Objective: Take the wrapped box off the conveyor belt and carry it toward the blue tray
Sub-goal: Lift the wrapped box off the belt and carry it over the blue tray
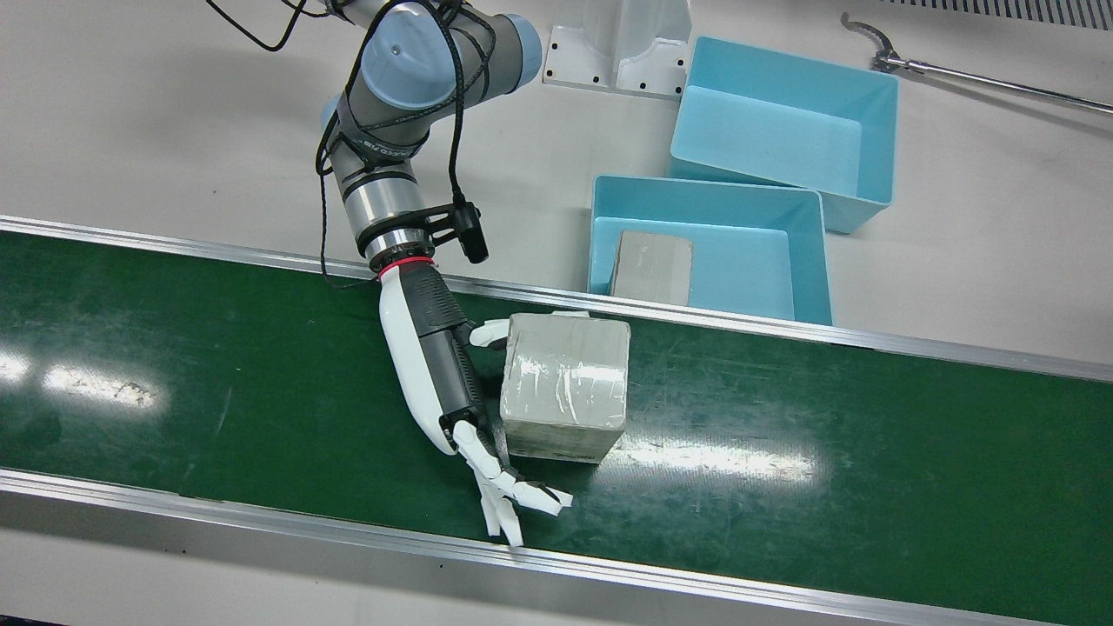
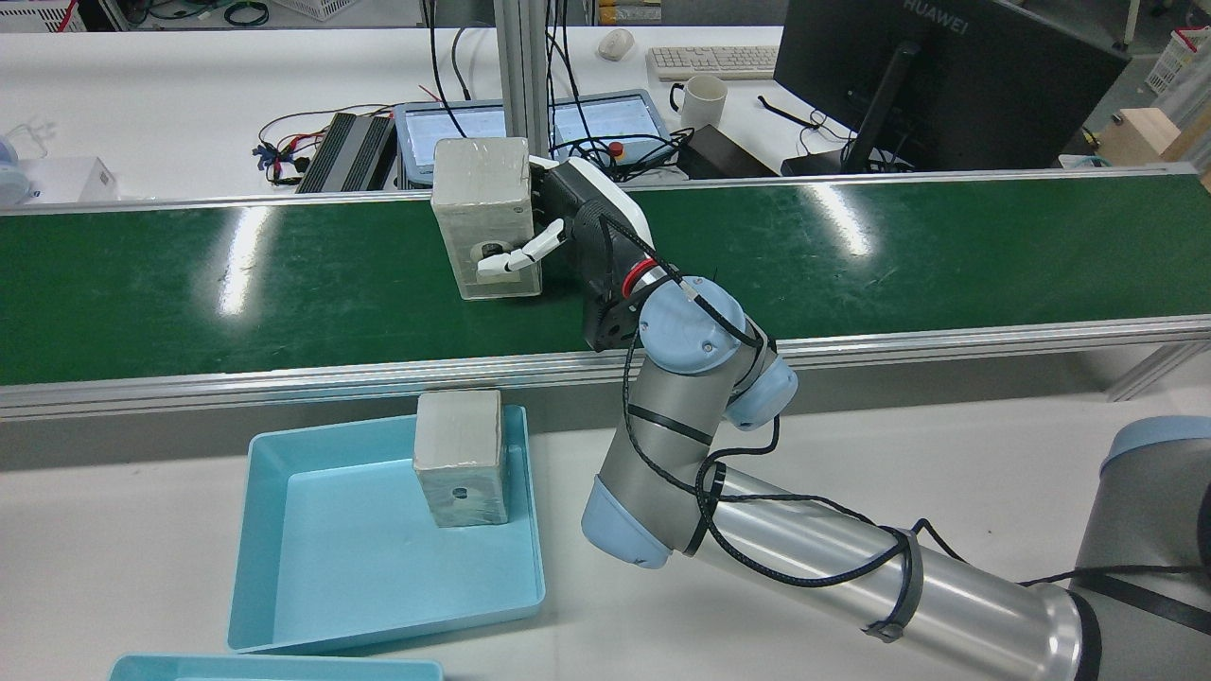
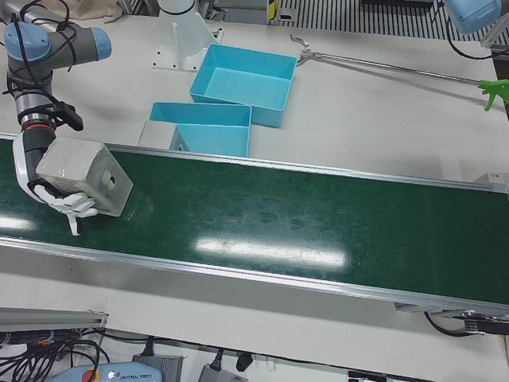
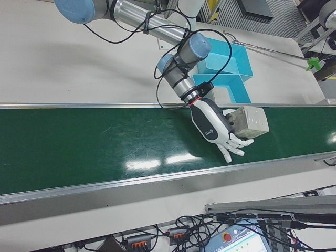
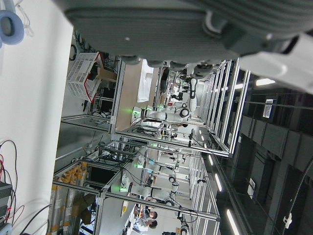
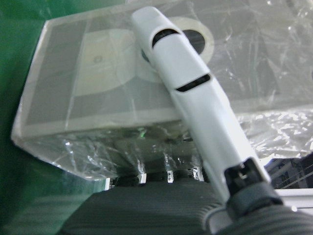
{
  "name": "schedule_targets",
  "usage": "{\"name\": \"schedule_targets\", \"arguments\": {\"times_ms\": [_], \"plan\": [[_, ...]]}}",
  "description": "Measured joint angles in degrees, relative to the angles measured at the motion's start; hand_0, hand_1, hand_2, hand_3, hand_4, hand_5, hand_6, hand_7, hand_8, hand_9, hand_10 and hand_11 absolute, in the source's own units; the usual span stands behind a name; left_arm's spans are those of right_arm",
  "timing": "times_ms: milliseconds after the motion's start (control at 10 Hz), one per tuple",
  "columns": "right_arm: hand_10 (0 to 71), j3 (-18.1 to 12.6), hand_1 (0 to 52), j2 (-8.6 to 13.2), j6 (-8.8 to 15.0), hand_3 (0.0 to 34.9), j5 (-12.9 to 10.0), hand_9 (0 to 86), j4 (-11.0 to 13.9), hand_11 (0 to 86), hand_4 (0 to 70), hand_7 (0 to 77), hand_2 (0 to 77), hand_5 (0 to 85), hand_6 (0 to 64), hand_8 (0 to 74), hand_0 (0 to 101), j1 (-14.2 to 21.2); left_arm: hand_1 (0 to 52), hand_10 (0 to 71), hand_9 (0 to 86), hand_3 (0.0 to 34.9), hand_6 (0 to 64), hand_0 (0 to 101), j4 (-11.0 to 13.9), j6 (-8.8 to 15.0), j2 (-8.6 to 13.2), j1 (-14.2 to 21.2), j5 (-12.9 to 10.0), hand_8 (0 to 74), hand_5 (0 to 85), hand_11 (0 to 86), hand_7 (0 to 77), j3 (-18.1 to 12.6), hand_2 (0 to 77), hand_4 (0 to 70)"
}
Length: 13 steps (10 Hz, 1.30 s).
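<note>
A grey, plastic-wrapped box (image 1: 565, 385) is grasped by the right hand (image 1: 452, 391) above the green conveyor belt (image 1: 869, 452); the left hand's fingers cannot be judged.

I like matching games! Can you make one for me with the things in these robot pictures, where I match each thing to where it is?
Things:
1. wrapped box
2. second wrapped box
3. right hand
4. far blue tray

Places or states:
A. nothing inside it
B. standing in the near blue tray
C. over the green conveyor belt, held by a hand
D. fingers closed around a box

Pairs: 1-C, 2-B, 3-D, 4-A
</note>
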State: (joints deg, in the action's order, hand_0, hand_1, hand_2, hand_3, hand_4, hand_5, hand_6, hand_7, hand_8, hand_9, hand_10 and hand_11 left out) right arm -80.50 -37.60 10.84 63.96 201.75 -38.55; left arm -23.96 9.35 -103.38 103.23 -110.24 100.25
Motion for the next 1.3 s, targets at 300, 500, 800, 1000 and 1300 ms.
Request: {"name": "schedule_targets", "arguments": {"times_ms": [300, 500, 800, 1000, 1300], "plan": [[43.6, -3.2, 9.3, -1.6, 0.1, 0.2, -1.7, 41.5, 0.6, 24.5, 35.5, 48.0, 26.7, 45.8, 31.6, 43.6, 54, 0.1, 0.0, 0.5, 0.5, 0.0, 0.5, 0, 0.0, 0.0, 0.0, 0.0, 0.0, 0.5, 1.1, 0.5, 0.5, 0.0, 0.5, 0.0], [50.2, -10.4, 7.1, -3.8, 1.1, 0.2, -2.0, 43.1, 2.6, 30.0, 34.9, 51.3, 27.8, 48.5, 33.3, 46.4, 52, 0.3, 0.0, 0.5, 0.5, 0.0, 0.5, 0, 0.0, 0.0, 0.0, 0.0, 0.0, 0.5, 1.1, 0.5, 0.5, 0.0, 0.5, 0.0], [60.0, -22.1, 7.1, -5.7, 4.4, 0.0, -2.6, 54.5, 7.1, 40.9, 33.8, 66.0, 27.8, 56.2, 39.8, 55.6, 48, 4.2, 0.0, 0.5, 0.5, 0.0, 0.5, 0, 0.0, 0.0, 0.0, 0.0, 0.0, 0.5, 1.1, 0.5, 0.5, 0.0, 1.1, 0.0], [60.0, -26.7, 7.1, -7.8, 7.0, 0.0, -5.4, 75.8, 7.9, 64.4, 31.6, 77.4, 27.8, 65.4, 57.3, 71.4, 45, 9.9, 0.0, 0.5, 0.5, 0.0, 0.5, 0, 0.0, 0.0, 0.0, 0.0, 0.0, 0.5, 1.1, 0.5, 0.5, 0.0, 1.1, 0.0], [58.9, -28.7, 2.7, -9.1, 10.1, 0.0, -7.6, 76.9, 8.1, 73.6, 31.1, 77.4, 29.5, 69.8, 63.3, 69.8, 45, 15.4, 0.0, 0.0, 0.5, 0.0, 0.5, 0, 0.0, 0.0, 0.0, 0.0, 0.0, 0.5, 1.1, 0.5, 0.5, 0.0, 0.5, 0.0]]}}
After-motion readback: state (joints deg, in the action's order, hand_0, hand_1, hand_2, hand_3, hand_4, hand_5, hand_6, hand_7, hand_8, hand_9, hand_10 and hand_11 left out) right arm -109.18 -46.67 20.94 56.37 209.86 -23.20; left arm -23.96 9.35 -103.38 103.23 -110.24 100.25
